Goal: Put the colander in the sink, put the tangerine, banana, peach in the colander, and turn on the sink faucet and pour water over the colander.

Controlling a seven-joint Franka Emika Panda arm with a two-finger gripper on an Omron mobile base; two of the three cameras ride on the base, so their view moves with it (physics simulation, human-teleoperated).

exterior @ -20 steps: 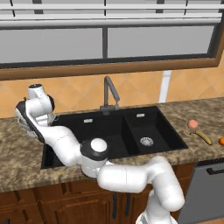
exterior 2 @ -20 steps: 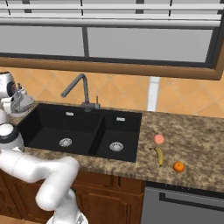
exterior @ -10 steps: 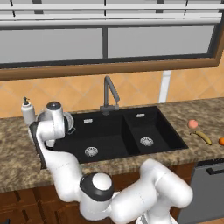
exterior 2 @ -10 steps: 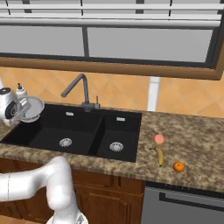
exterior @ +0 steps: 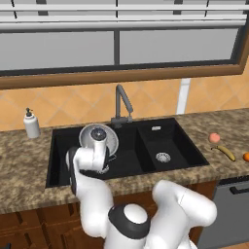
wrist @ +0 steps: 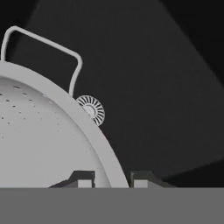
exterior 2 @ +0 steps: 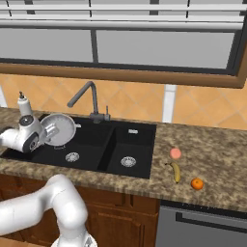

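hand view shows my hand (wrist: 112,178) clamped on the colander (wrist: 39,135) rim, bowl held over the sink (exterior: 146,146) left basin, its drain (wrist: 91,109) directly beneath.

Colander (wrist: 39,140) cut off by the frame's left edge.

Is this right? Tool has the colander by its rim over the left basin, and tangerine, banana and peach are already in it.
Not quite. The tool does grip the colander by its rim over the sink's left basin, but the peach, banana and tangerine lie on the counter right of the sink, as the right base view shows.
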